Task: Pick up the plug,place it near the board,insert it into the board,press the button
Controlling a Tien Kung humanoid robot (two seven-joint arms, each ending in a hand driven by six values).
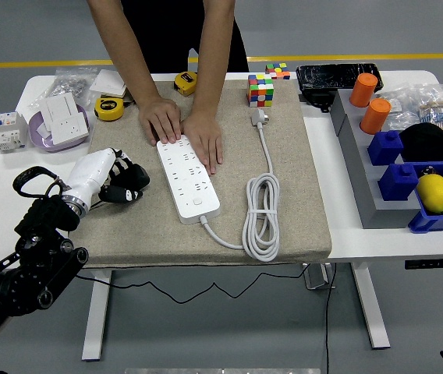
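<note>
The plug (259, 117) is small, hard and light (its cord bends), so grab its body. The left hand (120, 181) has loosely curled, empty fingers.

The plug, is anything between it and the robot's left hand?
Yes. The power strip lies across the path from the left hand to the plug, and a person's hands rest on its far end.
</note>
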